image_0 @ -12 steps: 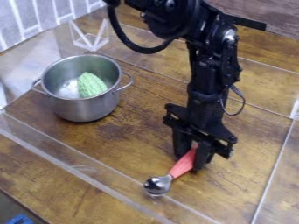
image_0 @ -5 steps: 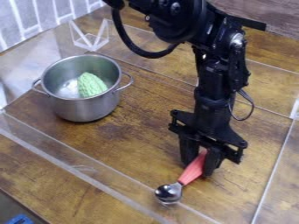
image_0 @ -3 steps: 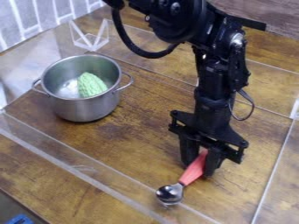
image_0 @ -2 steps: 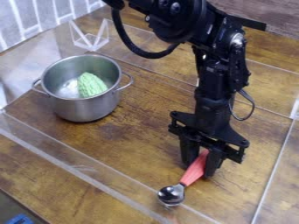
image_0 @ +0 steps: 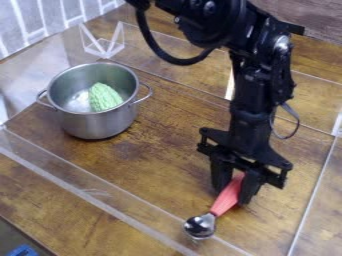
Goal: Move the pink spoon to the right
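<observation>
Since the earlier frame, the black gripper (image_0: 242, 180) and salmon-pink-handled, metal-bowled spoon (image_0: 221, 206) had shifted right across the wooden table (image_0: 80, 190). Fingers pinched the handle; the drag looked underway, release probably next.

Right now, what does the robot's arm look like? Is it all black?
Yes, almost all black. The arm is made of chunky rounded joints and a slim straight forearm. Thin black cables loop beside it. At the bottom is a boxy black gripper with two short flat fingers. I can't see any markings.
</observation>
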You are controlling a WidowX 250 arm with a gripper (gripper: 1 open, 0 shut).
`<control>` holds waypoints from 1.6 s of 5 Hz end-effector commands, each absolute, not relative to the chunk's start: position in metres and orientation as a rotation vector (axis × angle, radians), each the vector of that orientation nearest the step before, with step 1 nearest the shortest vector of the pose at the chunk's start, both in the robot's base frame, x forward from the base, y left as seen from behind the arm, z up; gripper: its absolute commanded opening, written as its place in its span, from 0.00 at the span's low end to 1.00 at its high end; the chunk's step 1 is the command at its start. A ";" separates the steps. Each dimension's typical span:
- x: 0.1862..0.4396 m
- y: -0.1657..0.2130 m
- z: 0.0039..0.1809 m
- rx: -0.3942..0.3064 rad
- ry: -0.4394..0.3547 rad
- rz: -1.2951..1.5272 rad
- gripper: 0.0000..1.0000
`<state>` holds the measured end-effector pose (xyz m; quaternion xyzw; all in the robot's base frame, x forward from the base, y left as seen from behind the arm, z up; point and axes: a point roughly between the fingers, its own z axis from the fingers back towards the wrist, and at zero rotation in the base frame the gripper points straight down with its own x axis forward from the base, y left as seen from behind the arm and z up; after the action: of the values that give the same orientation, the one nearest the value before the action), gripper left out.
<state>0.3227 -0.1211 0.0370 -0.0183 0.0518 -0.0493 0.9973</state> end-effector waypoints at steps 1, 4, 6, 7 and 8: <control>0.338 -0.132 0.086 -0.058 -0.010 -0.116 0.00; 0.344 -0.144 0.122 -0.047 -0.065 -0.109 0.00; 0.340 -0.145 0.114 -0.064 -0.087 -0.106 0.00; 0.342 -0.144 0.114 -0.064 -0.092 -0.104 0.00; 0.344 -0.143 0.115 -0.063 -0.097 -0.101 0.00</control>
<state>0.3378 -0.1392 0.0752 -0.0139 0.0079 -0.0466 0.9988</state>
